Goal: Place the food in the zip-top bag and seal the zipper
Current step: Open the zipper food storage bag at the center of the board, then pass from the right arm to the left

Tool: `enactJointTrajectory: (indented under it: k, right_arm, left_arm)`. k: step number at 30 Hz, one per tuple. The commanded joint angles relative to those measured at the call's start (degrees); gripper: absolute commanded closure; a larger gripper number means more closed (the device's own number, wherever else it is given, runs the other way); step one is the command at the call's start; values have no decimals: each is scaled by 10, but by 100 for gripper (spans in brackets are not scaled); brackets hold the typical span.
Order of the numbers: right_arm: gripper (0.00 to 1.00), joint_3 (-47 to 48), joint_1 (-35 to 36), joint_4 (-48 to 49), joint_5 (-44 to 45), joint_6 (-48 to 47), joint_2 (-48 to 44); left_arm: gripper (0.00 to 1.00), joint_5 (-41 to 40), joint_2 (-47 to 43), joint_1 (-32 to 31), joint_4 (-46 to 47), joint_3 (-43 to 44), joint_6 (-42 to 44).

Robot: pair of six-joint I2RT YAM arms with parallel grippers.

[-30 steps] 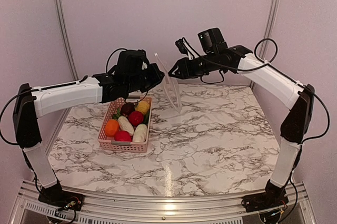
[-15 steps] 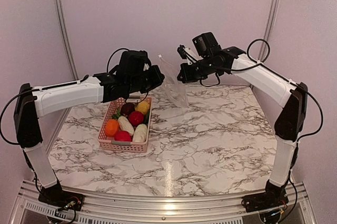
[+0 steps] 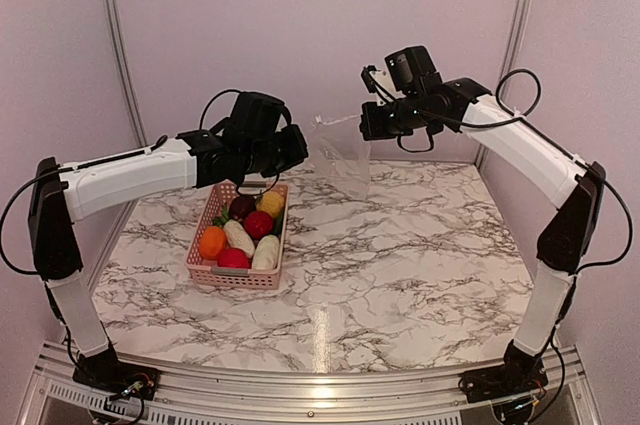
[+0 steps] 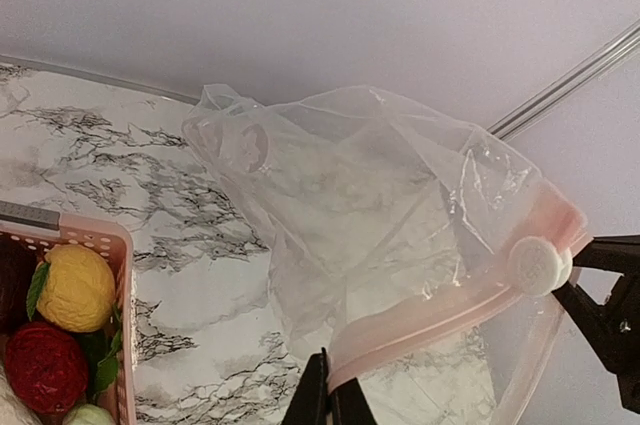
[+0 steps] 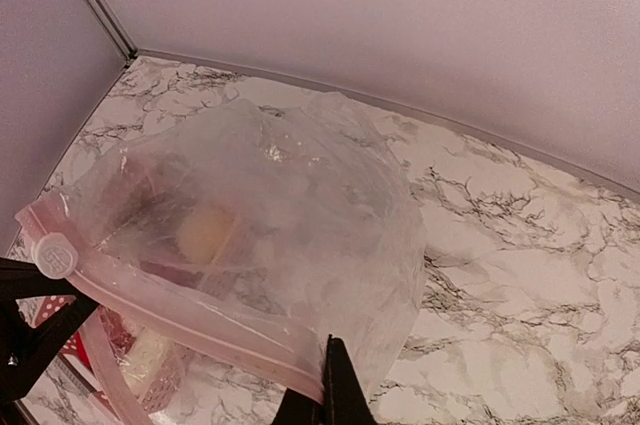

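clear crinkly zip-top bag [image 3: 345, 160] hangs raised at twelve o'clock; right jaws have just pinched its pink zipper strip [image 4: 430, 318], left jaws grip it too. the mouth can likely be opened now; colourful toy food [image 3: 258, 224] waits in pink lattice basket [image 3: 236, 280], nine o'clock.

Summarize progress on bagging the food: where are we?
Done: the large clear plastic zip-top bag is off the marble table. In hand: left gripper and right gripper are each shut on its pink zipper strip, holding it between them. Left: the toy fruits and vegetables all sit in the pink lattice basket, the bag looks empty; filling and sealing remain.
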Motion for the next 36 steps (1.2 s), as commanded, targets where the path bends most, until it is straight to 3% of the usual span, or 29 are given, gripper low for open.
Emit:
enactJointTrajectory:
  k: [1, 4, 6, 10, 15, 23, 24, 26, 30, 32, 36]
  right_arm:
    - [100, 5, -3, -3, -7, -2, -1]
    - [100, 4, -2, -3, -26, 3, 6]
    - [100, -1, -3, 1, -46, 9, 7]
    - [100, -5, -2, 13, -55, 15, 9]
    - [100, -5, -2, 21, -72, 19, 17]
    - [100, 12, 5, -4, -100, 7, 35]
    - [100, 10, 6, -5, -109, 5, 37]
    - [99, 8, 8, -9, -119, 4, 40]
    - [76, 3, 11, -25, -113, 12, 48]
    - [72, -2, 11, -27, -112, 16, 49]
    - [75, -10, 11, -34, -92, 26, 46]
  left_arm:
    - [88, 7, 3, 0, 1, 2, 25]
    - [64, 41, 5, 0, 30, -1, 34]
    - [55, 68, 9, -1, 44, -1, 34]
    - [47, 118, 23, -1, 63, 0, 17]
    - [45, 148, 45, -2, 71, 10, 0]
    - [55, 46, 74, 0, -52, 77, -9]
    - [58, 38, 76, 0, -52, 79, -8]
    - [78, 48, 79, 2, -35, 76, -7]
    - [99, 89, 86, 2, 0, 71, -20]
    - [100, 98, 84, 1, 14, 66, -21]
    - [100, 90, 79, 1, 13, 60, -17]
